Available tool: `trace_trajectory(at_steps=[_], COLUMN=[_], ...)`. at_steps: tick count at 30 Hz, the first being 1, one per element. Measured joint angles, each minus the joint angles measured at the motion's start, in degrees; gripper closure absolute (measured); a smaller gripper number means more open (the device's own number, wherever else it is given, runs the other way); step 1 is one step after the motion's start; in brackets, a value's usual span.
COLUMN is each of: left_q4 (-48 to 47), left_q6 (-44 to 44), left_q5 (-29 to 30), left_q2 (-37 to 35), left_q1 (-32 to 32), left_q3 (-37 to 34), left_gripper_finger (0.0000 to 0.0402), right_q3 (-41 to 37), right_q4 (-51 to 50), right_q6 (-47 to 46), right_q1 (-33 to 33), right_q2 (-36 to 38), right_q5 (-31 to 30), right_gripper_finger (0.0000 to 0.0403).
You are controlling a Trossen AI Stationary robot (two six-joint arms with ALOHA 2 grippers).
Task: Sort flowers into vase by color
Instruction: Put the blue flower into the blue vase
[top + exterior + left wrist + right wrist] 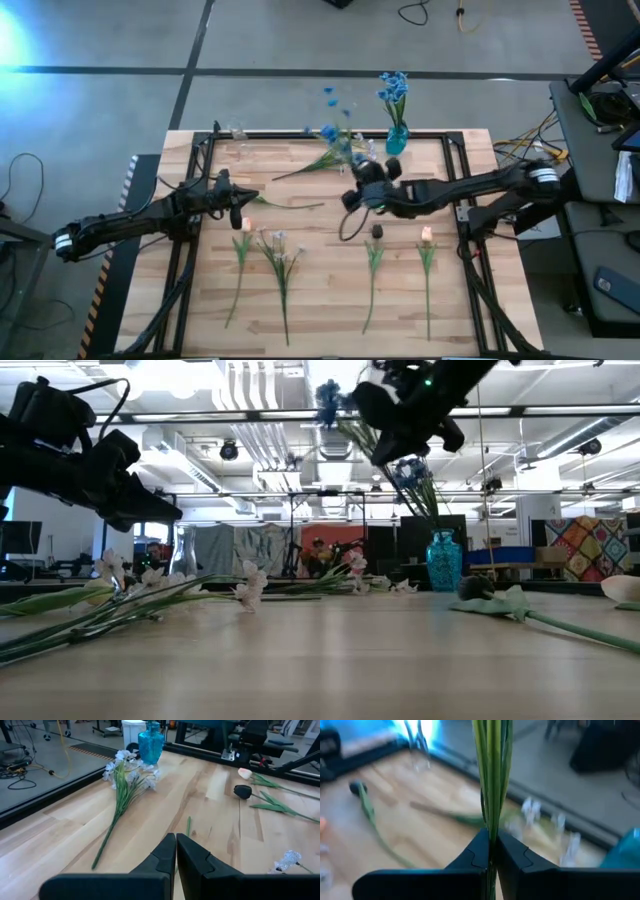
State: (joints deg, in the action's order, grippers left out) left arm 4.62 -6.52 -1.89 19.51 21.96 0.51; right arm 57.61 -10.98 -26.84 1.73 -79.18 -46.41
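Right tool [491,851] pinches thin green stems [492,775] topped with blue blossoms [330,130].

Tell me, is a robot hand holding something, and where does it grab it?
Yes. The right gripper is shut on a blue flower, pinching its green stem. The left gripper is shut and holds nothing.

A lab or workshop: bare ceiling ducts [300,440] and strip lights, grey concrete floor [120,100] with loose cables [20,175], equipment racks around a wooden desk [320,300].
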Motion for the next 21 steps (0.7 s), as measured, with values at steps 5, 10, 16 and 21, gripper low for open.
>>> trace_trajectory(at_steps=[5, 10, 16, 21], left_q4=[0.04, 0.13, 0.29, 0.66], left_q6=[-0.22, -0.22, -0.22, -0.22], left_q5=[0.02, 0.02, 0.02, 0.02], left_q2=[0.02, 0.02, -0.04, 0.0], left_q1=[0.0, 0.02, 0.02, 0.02], left_q3=[0.0, 0.0, 0.0, 0.0], left_gripper_finger=[0.0402, 0.0402, 0.0402, 0.0402], right_q3=[-12.28, -22.01, -31.6, -36.63], right_q4=[20.32, 40.82, 67.47, 80.54], right_q6=[14.88, 30.07, 44.96, 49.7], right_q1=[-3.48, -7.07, -13.15, -20.64], right_q2=[8.7, 14.34, 16.22, 14.26], right_q5=[-2.63, -8.05, -8.0, -2.59], right_gripper_finger=[0.039, 0.039, 0.039, 0.0391])
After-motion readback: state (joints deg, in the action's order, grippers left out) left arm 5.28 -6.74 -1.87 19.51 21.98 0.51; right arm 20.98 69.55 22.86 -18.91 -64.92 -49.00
